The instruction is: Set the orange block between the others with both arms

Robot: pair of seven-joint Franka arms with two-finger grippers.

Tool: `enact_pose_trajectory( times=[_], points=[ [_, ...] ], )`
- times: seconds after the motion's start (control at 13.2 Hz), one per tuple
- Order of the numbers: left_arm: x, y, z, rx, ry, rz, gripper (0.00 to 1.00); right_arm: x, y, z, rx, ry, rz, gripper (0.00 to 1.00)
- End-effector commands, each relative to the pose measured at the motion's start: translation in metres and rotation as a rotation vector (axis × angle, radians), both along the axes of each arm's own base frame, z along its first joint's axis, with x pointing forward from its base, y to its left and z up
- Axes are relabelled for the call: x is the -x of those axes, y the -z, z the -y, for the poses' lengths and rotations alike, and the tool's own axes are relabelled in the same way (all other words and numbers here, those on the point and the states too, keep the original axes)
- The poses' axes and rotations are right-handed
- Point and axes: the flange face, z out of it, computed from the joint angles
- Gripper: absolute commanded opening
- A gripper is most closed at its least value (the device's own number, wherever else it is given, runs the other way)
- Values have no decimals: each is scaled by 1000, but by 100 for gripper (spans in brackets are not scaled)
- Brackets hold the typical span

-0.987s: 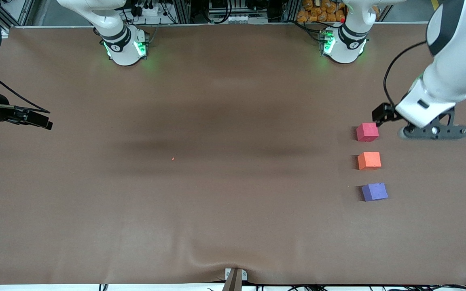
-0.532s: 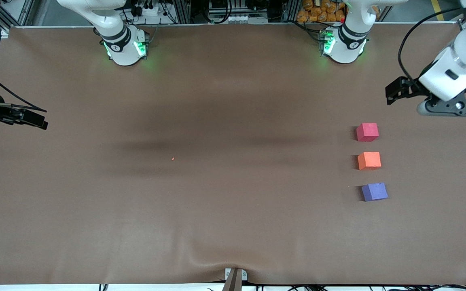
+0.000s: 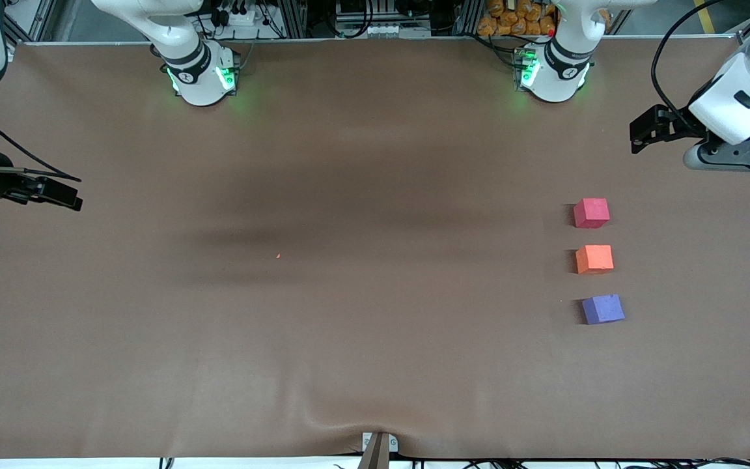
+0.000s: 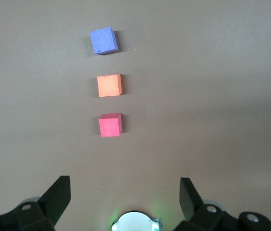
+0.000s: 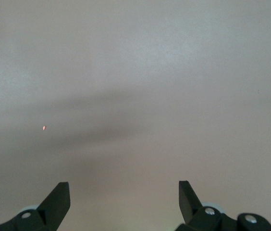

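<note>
Three small cubes stand in a row toward the left arm's end of the table. The orange block (image 3: 594,258) (image 4: 109,85) sits between the others: the red-pink cube (image 3: 591,213) (image 4: 110,125), farther from the front camera, and the purple cube (image 3: 603,309) (image 4: 104,40), nearer to it. Small gaps part them. My left gripper (image 4: 125,185) hangs open and empty above the table, between the left arm's base (image 4: 135,224) and the red-pink cube. Over bare cloth at the right arm's end, my right gripper (image 5: 124,190) is open and holds nothing.
The brown cloth (image 3: 375,195) covers the whole table. A tiny orange speck (image 3: 278,255) (image 5: 44,128) lies near the middle. Both green-lit bases (image 3: 202,78) (image 3: 554,75) stand along the edge farthest from the front camera. The cloth ripples by a clamp (image 3: 378,446) at the near edge.
My left arm's hand has risen from beside the red-pink cube and drawn back toward its end of the table. The three cubes have not moved. The right arm barely shifted.
</note>
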Motion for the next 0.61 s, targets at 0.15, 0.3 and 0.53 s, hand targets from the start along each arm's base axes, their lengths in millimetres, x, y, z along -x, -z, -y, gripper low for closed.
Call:
enact_pose_trajectory(
  times=[0.15,0.3,0.53],
  points=[
    [4,-11,-4,36,8,-2,100,-8,-1,-4,-13,-3,20,100],
    [3,-10,-5,40,4,-4,100,-7,2,-3,-12,-4,12,100],
    [3,-10,-5,40,3,-3,100,-8,2,-5,-12,-6,15,100]
  ],
)
